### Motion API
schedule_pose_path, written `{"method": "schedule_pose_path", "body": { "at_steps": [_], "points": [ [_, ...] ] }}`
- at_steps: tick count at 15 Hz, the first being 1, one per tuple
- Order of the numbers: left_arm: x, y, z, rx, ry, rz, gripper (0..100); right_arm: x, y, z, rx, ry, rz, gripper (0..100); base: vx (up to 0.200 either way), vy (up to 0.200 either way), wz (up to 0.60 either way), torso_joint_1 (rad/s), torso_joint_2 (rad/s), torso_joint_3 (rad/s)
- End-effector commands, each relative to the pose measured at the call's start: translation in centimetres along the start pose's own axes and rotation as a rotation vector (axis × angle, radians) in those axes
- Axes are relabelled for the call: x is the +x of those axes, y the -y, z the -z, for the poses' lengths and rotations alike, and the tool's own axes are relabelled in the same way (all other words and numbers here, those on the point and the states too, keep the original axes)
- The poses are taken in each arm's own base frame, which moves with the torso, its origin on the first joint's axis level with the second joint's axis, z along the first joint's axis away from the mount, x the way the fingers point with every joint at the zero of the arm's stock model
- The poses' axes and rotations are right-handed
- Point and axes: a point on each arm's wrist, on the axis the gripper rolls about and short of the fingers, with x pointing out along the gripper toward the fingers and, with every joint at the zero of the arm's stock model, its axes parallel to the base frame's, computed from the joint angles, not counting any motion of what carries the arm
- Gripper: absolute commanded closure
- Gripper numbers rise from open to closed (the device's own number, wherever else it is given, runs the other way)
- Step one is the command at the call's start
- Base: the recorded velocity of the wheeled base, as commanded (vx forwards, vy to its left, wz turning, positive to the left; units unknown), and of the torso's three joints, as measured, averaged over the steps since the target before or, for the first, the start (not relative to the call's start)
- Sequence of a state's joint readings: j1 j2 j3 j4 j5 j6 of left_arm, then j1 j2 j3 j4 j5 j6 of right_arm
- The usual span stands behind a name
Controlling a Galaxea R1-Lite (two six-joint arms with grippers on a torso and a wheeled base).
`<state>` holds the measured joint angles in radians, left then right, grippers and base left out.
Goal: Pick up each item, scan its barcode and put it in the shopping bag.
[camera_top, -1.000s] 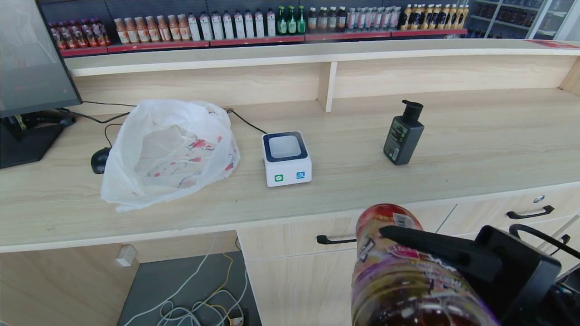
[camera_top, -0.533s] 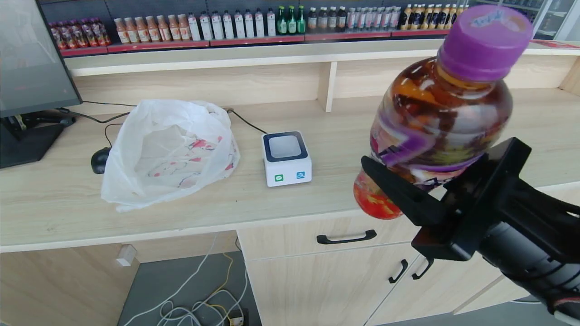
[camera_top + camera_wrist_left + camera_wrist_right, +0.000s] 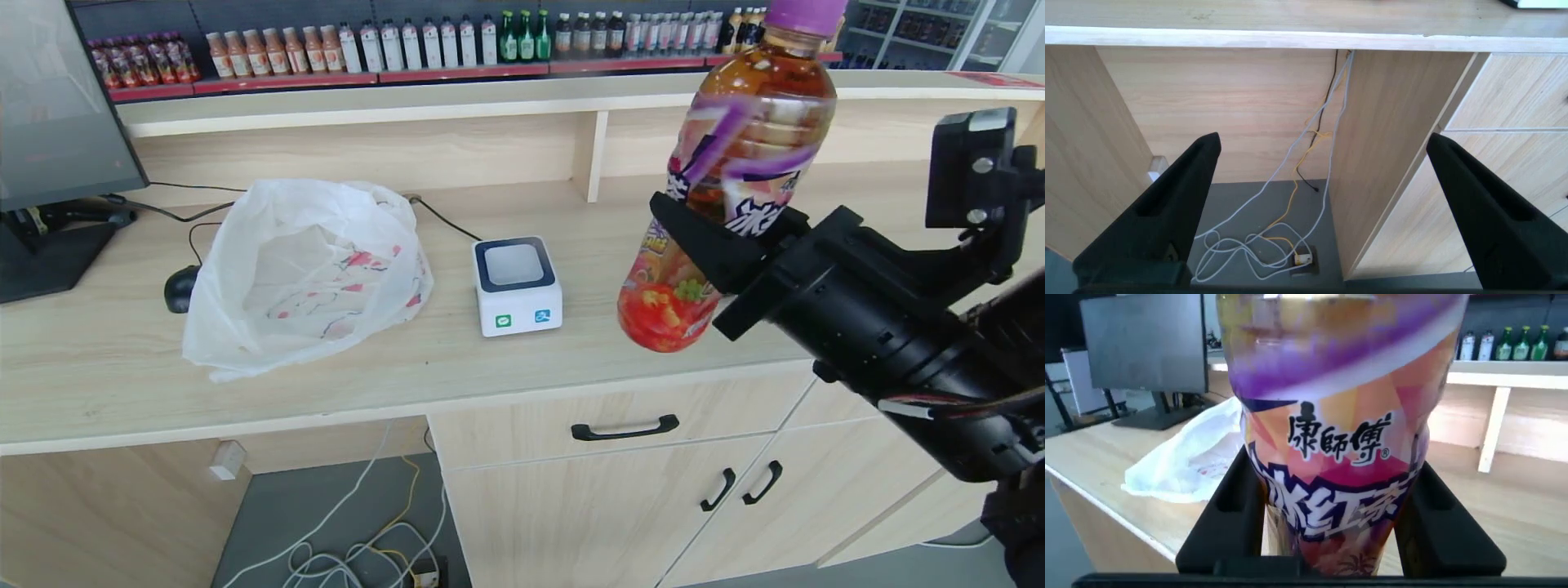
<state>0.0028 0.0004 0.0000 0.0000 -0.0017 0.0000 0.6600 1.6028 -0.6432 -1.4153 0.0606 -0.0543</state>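
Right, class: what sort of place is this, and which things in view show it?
Probably a shop checkout: rows of drinks line the shelf behind, a scanner sits on the counter beside a shopping bag, and a screen stands at the left end.

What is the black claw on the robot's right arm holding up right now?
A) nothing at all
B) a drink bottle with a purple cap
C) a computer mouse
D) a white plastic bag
B: the right gripper is clamped around the drink bottle, whose purple cap shows at the top.
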Motion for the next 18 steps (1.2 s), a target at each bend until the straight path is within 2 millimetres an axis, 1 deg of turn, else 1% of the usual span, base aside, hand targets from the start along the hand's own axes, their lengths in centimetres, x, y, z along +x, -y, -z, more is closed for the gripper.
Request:
{"method": "schedule_pose_path", "body": {
  "at_steps": [1,4,5,7,11,12,13,16,18],
  "points": [
    [0.0,0.0,0.0,0.0,0.0,0.0,0,1.3,0.4,0.6,0.048,0.006,0.064,100,0.0,0.0,0.0,0.0,0.0,0.0],
    [0.0,0.0,0.0,0.0,0.0,0.0,0,3.9,0.9,-0.5,0.138,0.113,0.19,100,0.0,0.0,0.0,0.0,0.0,0.0],
    [0.0,0.0,0.0,0.0,0.0,0.0,0,4.0,0.9,-0.5,0.142,0.117,0.195,100,0.0,0.0,0.0,0.0,0.0,0.0],
    [0.0,0.0,0.0,0.0,0.0,0.0,0,3.8,1.9,-0.9,0.101,0.12,0.233,100,0.0,0.0,0.0,0.0,0.0,0.0],
    [0.0,0.0,0.0,0.0,0.0,0.0,0,4.4,1.9,0.8,0.081,0.056,0.249,100,0.0,0.0,0.0,0.0,0.0,0.0],
    [0.0,0.0,0.0,0.002,0.0,0.0,0,4.4,2.0,0.4,0.087,0.095,0.263,100,0.0,0.0,0.0,0.0,0.0,0.0],
    [0.0,0.0,0.0,0.002,0.0,0.0,0,4.2,2.7,-0.4,0.082,0.123,0.283,100,0.0,0.0,0.0,0.0,0.0,0.0],
    [0.0,0.0,0.0,0.002,0.0,0.0,0,4.0,3.0,-0.4,0.079,0.143,0.293,100,0.0,0.0,0.0,0.0,0.0,0.0],
    [0.0,0.0,0.0,-0.003,0.0,0.0,0,3.5,2.9,0.0,0.079,0.122,0.292,100,0.0,0.0,0.0,0.0,0.0,0.0]
  ]
}}
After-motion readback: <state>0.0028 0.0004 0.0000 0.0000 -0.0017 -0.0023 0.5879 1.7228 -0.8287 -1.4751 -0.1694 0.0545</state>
